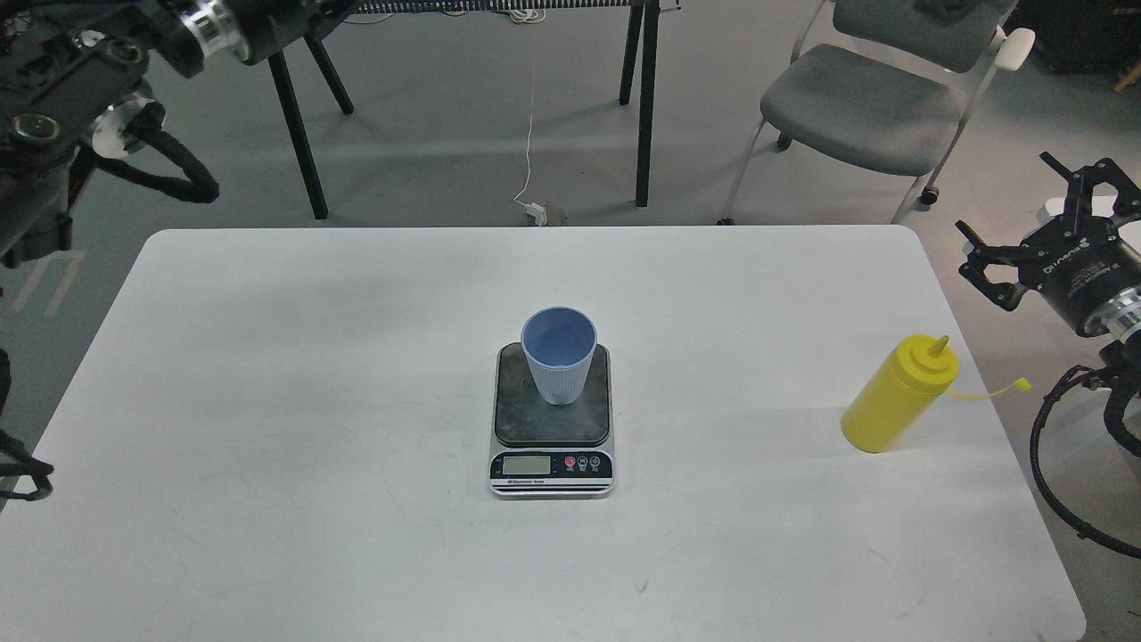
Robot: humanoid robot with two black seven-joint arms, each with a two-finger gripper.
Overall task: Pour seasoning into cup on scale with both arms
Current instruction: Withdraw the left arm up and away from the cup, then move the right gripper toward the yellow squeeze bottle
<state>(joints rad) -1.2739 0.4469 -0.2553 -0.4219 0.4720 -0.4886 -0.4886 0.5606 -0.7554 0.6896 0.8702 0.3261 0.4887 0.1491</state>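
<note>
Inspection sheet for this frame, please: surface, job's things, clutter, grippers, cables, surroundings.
Surface: white table, faint scuffs.
Job's things: blue cup upright on the scale at table centre, looks empty; yellow bottle upright near the right edge, tip cap off, hanging on its tether.
Clutter: nothing seen.
Grippers: right gripper open, off the table beyond the bottle; left gripper not in view.
Cables: black loops at both arms; white cord on the floor.
Surroundings: grey chair, black table legs, grey floor.
</note>
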